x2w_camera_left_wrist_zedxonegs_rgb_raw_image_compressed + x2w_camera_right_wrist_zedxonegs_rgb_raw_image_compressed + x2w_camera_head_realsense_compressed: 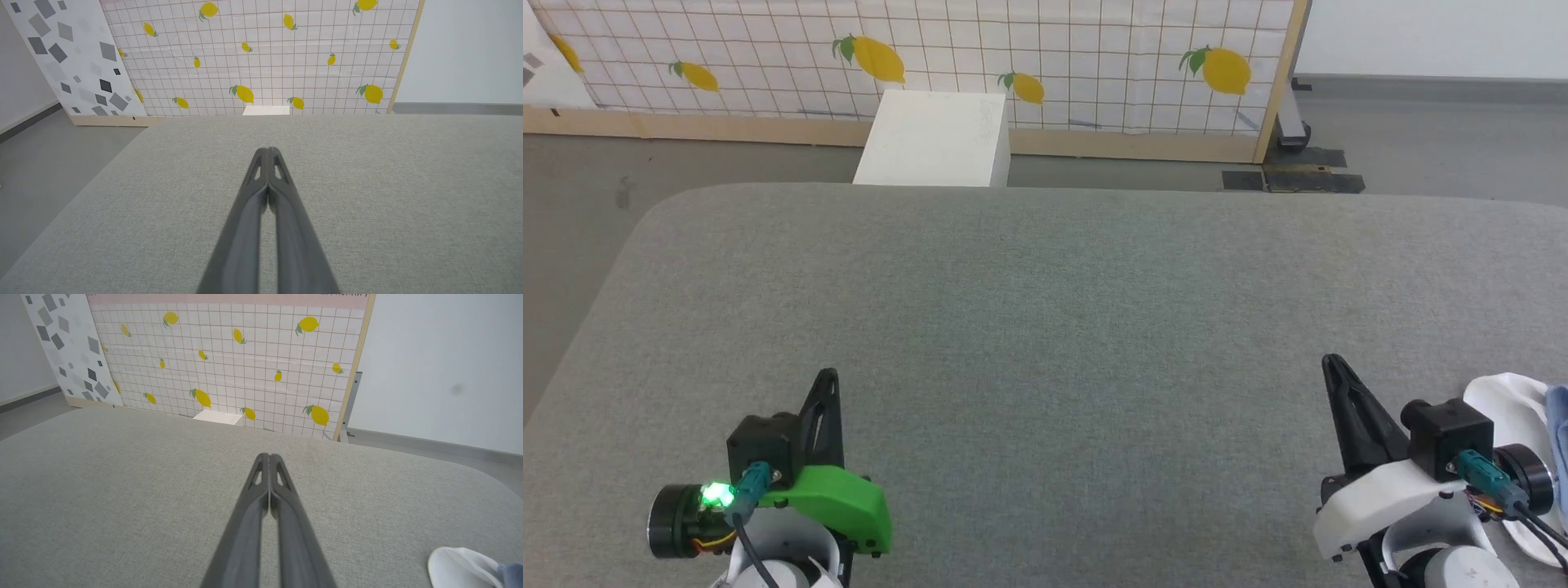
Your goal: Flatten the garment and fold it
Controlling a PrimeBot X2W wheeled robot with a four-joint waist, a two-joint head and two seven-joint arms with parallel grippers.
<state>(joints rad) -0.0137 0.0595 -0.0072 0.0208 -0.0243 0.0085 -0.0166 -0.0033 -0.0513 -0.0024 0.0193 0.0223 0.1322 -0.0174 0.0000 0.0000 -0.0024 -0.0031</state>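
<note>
The garment (1558,441) shows as a sliver of light blue cloth at the right edge of the head view, with a rounded white piece (1511,400) lying beside it on the grey surface. The same white piece (461,567) and a bit of blue (512,573) appear at the lower right of the right wrist view. My right gripper (1331,363) (269,457) is shut and empty, just left of the cloth. At the lower left my left gripper (827,377) (267,151) is shut too, holding nothing, far from the garment.
The wide grey fabric-covered table (1045,310) has a rounded far edge and corners. Beyond it stand a white box (935,139) on the floor and a lemon-patterned grid panel (1013,49). A grey-speckled panel (69,53) leans at the left.
</note>
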